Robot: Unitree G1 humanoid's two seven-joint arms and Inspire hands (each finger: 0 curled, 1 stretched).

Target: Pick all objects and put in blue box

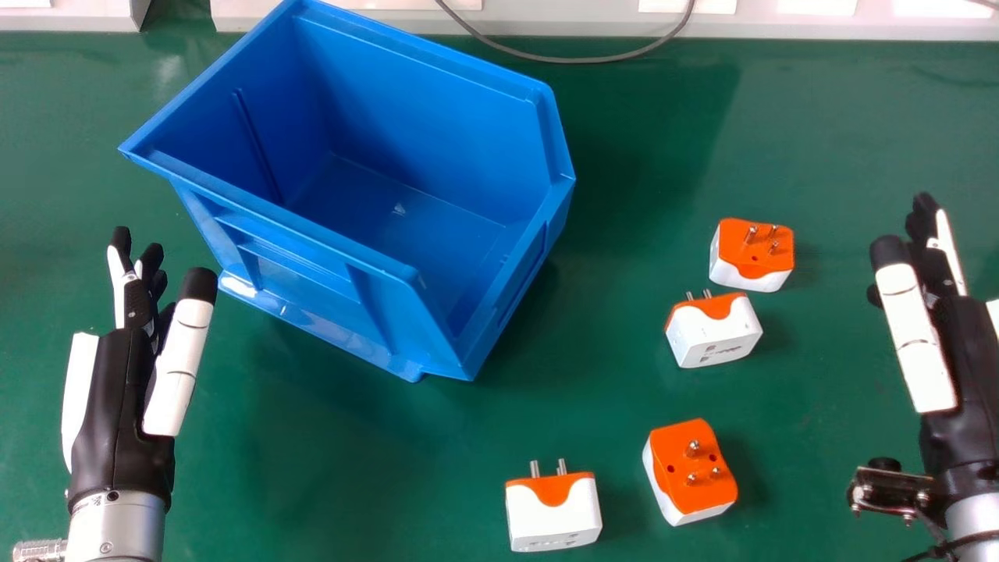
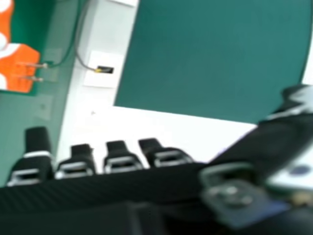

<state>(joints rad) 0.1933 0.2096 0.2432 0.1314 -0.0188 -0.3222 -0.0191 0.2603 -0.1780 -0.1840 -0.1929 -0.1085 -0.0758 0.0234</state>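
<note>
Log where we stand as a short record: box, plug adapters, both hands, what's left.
box: blue box, open top, left of the adapters, no adapter seen inside
adapters: four, orange and white, on the green table
prongs up: farthest adapter; near right adapter
prongs pointing away from robot: second-farthest adapter; near left adapter
left hand: left of the box, open, holding nothing
right hand: right of the adapters, open, holding nothing
left to do: all four adapters into the box
</note>
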